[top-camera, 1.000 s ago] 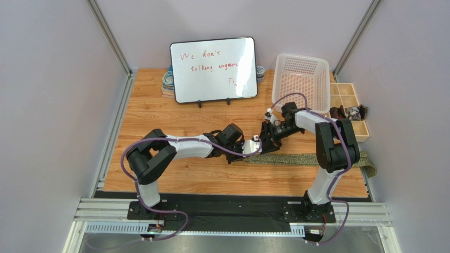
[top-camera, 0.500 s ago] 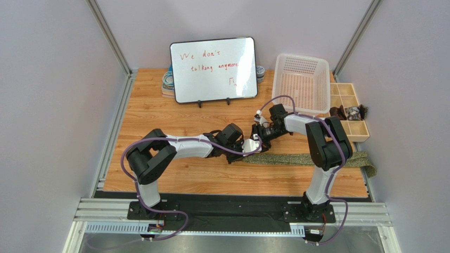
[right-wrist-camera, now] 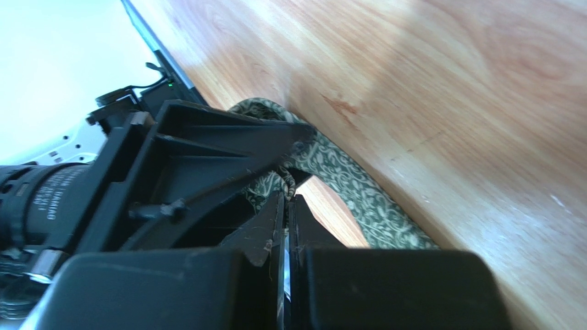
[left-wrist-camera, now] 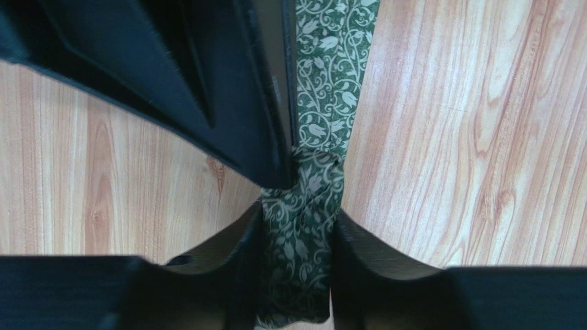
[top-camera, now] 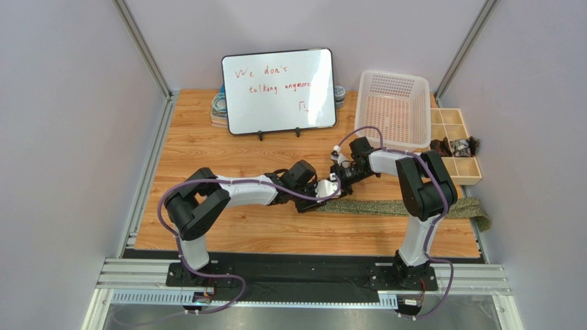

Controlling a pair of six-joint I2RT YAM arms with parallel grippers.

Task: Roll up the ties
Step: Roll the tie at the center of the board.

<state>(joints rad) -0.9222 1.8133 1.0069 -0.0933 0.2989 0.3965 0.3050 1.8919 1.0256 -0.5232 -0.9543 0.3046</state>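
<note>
On the near half of the desk [top-camera: 227, 234] the tie [top-camera: 406, 206], green with a pale vine pattern, lies flat and unrolled. It runs from the middle out toward 3 o'clock, where its wide end reaches the desk's edge.

At its narrow end, near the centre, the left claw [top-camera: 322, 197] is opening around the cloth. The left wrist view shows the fabric bunched between the 2 fingers, with the rest stretching away toward 12 o'clock in that view.

Just beyond, at about 1 o'clock from it, the right claw [top-camera: 337, 182] has its jaws pressed together and its tips touching the same bunched fold. Some cloth is caught between them.

Farther back stand a whiteboard [top-camera: 279, 89] at 12 o'clock, a white basket [top-camera: 393, 74] at 1 o'clock and a compartment box [top-camera: 441, 124] at 2 o'clock.

The step in hand looks like starting the roll: no coil shows yet. The next move probably calls for turning the held tip over onto the flat length. One claw would keep the first turn tight and square to the tie's edges while the other pins the cloth so it does not slide on the wood
</note>
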